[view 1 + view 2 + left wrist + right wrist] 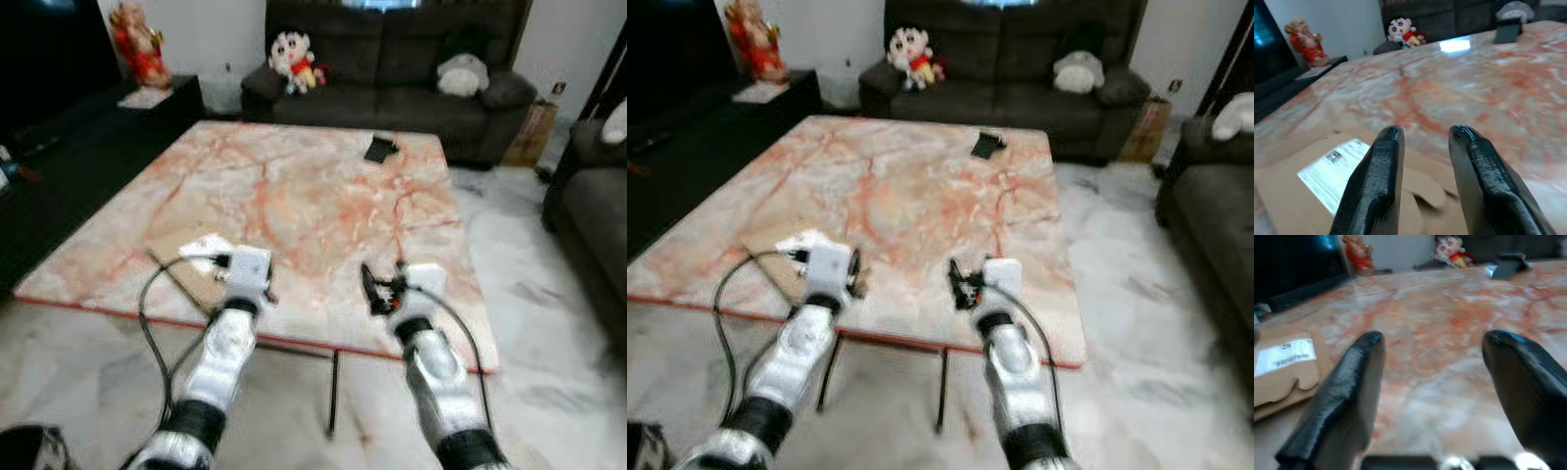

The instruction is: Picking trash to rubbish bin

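Note:
A flat piece of brown cardboard point(181, 262) with a white label point(206, 245) lies on the marble table point(313, 196) near its front left edge. My left gripper point(1424, 133) hovers low over the cardboard's near corner, open by a narrow gap with nothing between its fingers point(1382, 161). My right gripper point(1432, 340) is wide open over bare marble near the table's front right, the cardboard point(1283, 377) well off to its side. A small black object point(380, 149) sits at the far side of the table.
A dark sofa point(392, 59) with a plush doll point(292, 59) stands behind the table. A red figurine point(140, 44) is on a black cabinet at the back left. A dark armchair point(588, 196) stands at right, and a cardboard box point(529, 132) sits on the floor.

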